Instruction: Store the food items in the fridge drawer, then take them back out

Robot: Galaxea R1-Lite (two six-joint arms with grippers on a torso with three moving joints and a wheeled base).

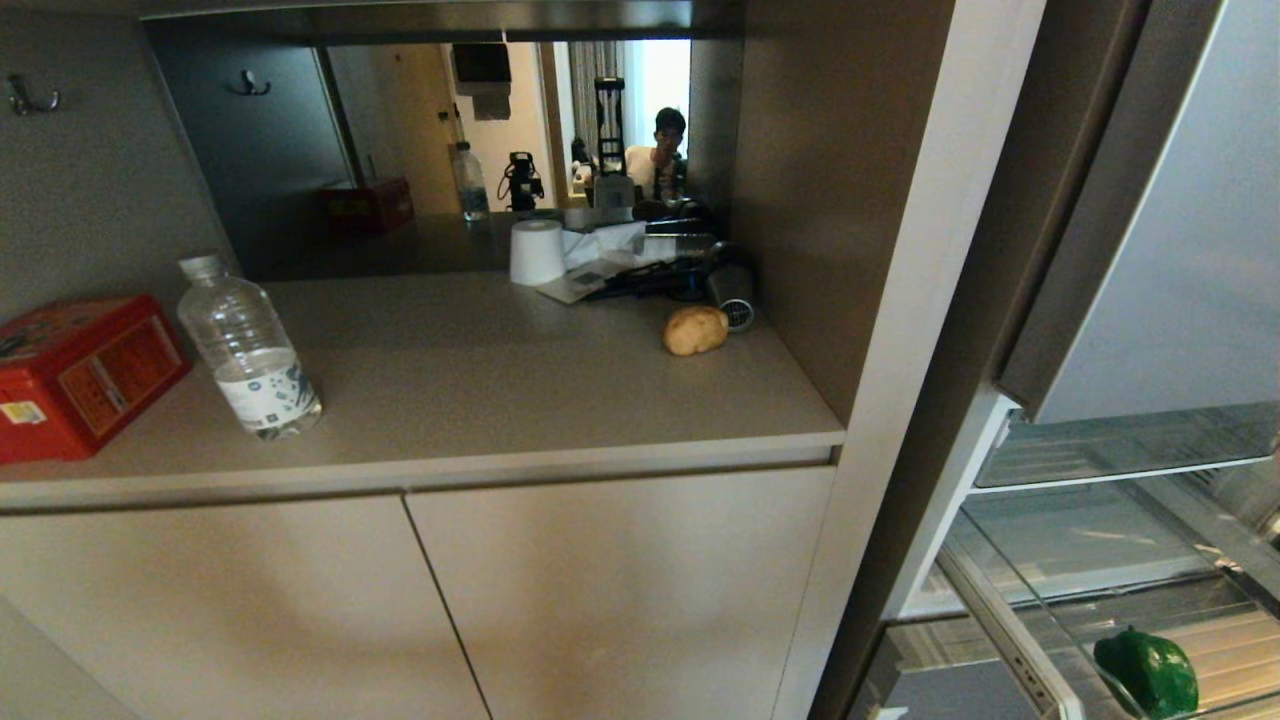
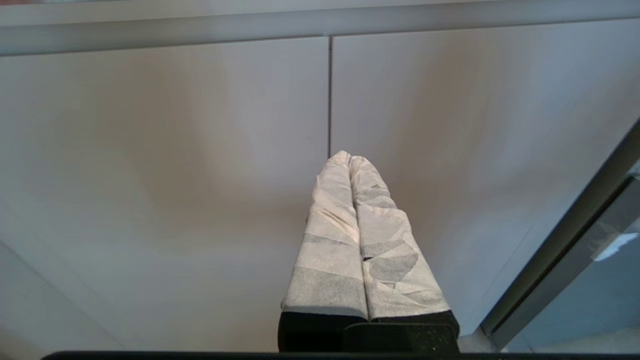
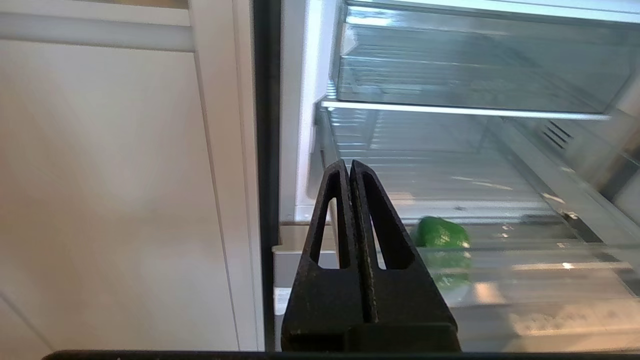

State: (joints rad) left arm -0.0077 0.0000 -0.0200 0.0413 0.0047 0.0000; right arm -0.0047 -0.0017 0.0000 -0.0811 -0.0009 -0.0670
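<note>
Potato: lain on countertop; judged firm, light, not gripped. Bell pepper: held in fridge drawer; glossy, slippery. Left gripper, right gripper pressed closed, empty.

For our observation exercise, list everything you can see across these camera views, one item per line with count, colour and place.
potato: one, tan-yellow, counter, right side
bell pepper: one, dark green, in the open fridge drawer
water bottle: one, clear, counter, left
tin box: one, red, counter, far left
paper roll: one, white, back of counter
cabinet doors: two, beige, shut, under counter
person: one, seen in the background
left gripper: one, white-wrapped, shut, facing the cabinet doors
right gripper: one, black, shut, facing the fridge
</note>
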